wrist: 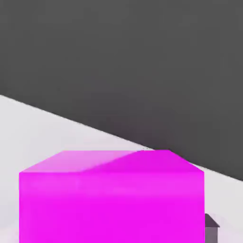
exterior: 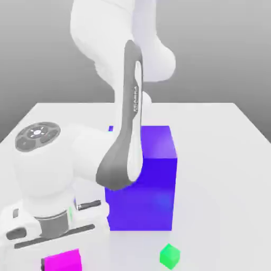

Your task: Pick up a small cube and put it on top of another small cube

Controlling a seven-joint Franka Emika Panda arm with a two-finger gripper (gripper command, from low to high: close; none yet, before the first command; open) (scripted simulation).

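along the arm (exterior: 128, 127) runs "franka" lettering (exterior: 136, 99), the gripper (exterior: 62, 261) clamped to the magenta cube (wrist: 111, 204)'s width.

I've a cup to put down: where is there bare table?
The table toward the exterior view's right, beside the blue block and green cube. It's crowded at the exterior view's left, around the arm and pink cube.

White arm (exterior: 100, 47), dark-grey curved trim

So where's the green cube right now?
The green cube sits on the table in the exterior view, low and toward that view's right, just nearer the camera than the big blue block.
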